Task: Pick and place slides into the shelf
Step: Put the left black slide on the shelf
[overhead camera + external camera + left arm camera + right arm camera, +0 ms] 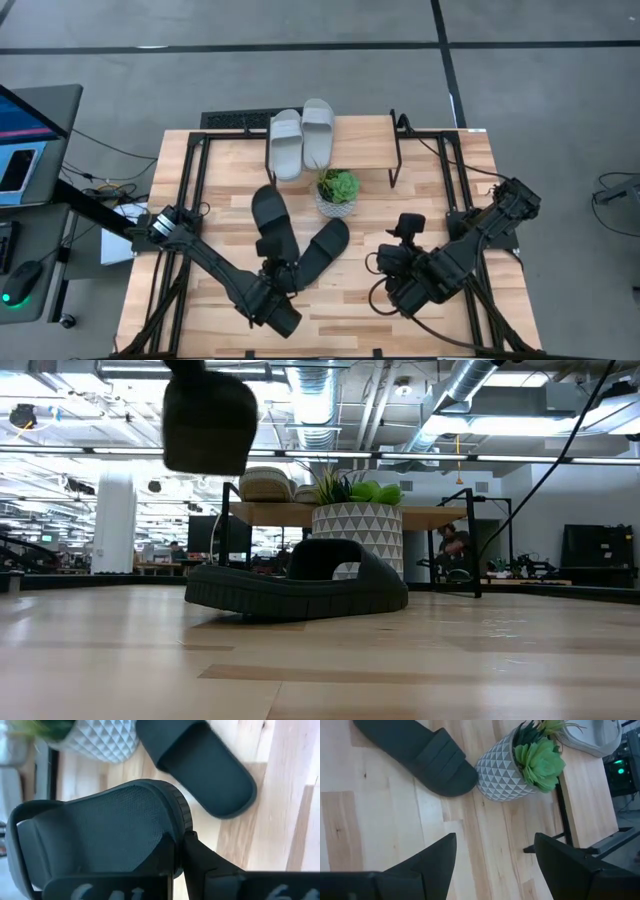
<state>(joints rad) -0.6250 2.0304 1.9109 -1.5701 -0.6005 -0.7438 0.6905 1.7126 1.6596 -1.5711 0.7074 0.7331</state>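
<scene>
the wooden table [420, 310] carries everything here. at its far edge stands one shelf [365, 140], a light plank on thin black legs. two arms reach in from the left and right sides: the left gripper [283, 283] is over the near middle of the table, the right gripper [392, 268] hovers to the right of it, apart from any sandal.

four slides show in all. two light grey slides [302, 138] lie side by side on the left part of the shelf top, touching each other. two black ones are down by the table: one black slide [323, 250] lies flat on the wood just near the plant, and the other black slide [272, 225] is clamped at its heel end between the left gripper's fingers [200, 857]; in the low view it hangs in the air above the table.

the right gripper's jaws stand wide apart with nothing between them.

one small potted plant [337, 192], green leaves in a white patterned pot, stands just in front of the shelf.
</scene>
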